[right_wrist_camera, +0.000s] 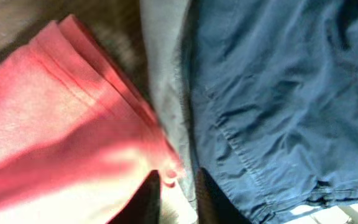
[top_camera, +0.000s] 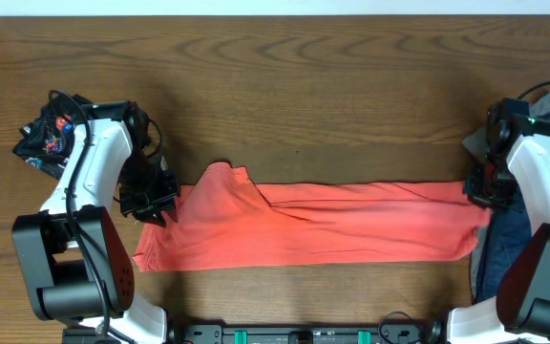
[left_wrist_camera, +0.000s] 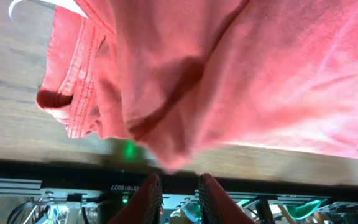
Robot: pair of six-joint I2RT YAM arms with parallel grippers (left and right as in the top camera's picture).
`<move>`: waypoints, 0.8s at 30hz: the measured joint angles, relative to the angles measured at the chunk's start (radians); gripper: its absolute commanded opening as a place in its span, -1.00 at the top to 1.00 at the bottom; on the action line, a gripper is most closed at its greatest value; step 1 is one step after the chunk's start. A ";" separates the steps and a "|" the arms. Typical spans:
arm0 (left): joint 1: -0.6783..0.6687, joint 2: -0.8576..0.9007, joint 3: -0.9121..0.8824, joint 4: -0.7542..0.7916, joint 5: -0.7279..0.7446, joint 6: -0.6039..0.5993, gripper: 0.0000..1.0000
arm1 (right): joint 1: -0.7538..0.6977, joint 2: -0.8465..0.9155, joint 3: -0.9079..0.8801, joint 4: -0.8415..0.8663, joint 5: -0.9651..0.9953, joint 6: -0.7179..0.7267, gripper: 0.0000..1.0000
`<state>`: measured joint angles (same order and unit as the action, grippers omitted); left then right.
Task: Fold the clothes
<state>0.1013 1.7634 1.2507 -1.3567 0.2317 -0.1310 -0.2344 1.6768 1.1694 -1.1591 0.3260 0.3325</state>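
Observation:
The coral-red T-shirt [top_camera: 323,225] lies folded into a long flat band across the front of the table, with a raised hump near its left end. My left gripper [top_camera: 160,212] sits at that left end. In the left wrist view its jaws [left_wrist_camera: 179,177] stand slightly open with nothing between them, and the red cloth [left_wrist_camera: 241,74] hangs just past the tips. My right gripper [top_camera: 480,196] is at the band's right end. Its jaws [right_wrist_camera: 178,174] are slightly open, with the red corner [right_wrist_camera: 55,124] right at the tips.
A navy garment [right_wrist_camera: 278,93] and a grey one [right_wrist_camera: 166,62] lie under and beside the right gripper, piled at the table's right edge [top_camera: 504,248]. A dark crumpled bundle [top_camera: 46,134] sits at the far left. The table's front edge runs just below the shirt.

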 measured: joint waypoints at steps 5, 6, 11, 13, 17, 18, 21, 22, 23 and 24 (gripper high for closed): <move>0.000 0.000 0.000 0.000 -0.003 0.000 0.53 | -0.006 0.000 0.000 -0.004 0.012 0.000 0.58; 0.000 0.000 0.000 0.006 -0.003 0.000 0.53 | -0.007 0.000 0.000 -0.004 0.012 0.000 0.56; 0.000 0.000 0.000 0.088 0.044 0.001 0.46 | -0.007 0.000 -0.001 0.028 -0.053 -0.012 0.57; -0.001 0.000 0.000 0.148 0.084 0.006 0.41 | -0.006 0.000 -0.001 0.046 -0.137 -0.047 0.57; -0.028 0.000 0.000 0.311 0.143 0.029 -0.20 | 0.002 0.000 -0.002 0.054 -0.274 -0.104 0.54; -0.047 0.000 0.000 0.352 0.153 0.031 -0.32 | 0.009 0.000 -0.002 0.055 -0.297 -0.113 0.53; -0.105 0.000 0.001 0.426 0.166 0.033 -0.36 | 0.034 0.000 -0.009 0.059 -0.338 -0.129 0.51; -0.129 0.001 0.001 0.445 0.166 0.034 -0.36 | 0.040 0.000 -0.012 0.060 -0.345 -0.132 0.50; -0.149 0.003 0.001 0.464 0.164 0.034 -0.36 | 0.049 0.000 -0.017 0.061 -0.354 -0.134 0.49; -0.170 0.008 0.001 0.482 0.155 0.034 -0.36 | 0.058 0.000 -0.023 0.064 -0.358 -0.137 0.48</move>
<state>-0.0689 1.7718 1.2514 -0.8745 0.3870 -0.0971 -0.1761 1.6768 1.1469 -1.0946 -0.0319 0.1959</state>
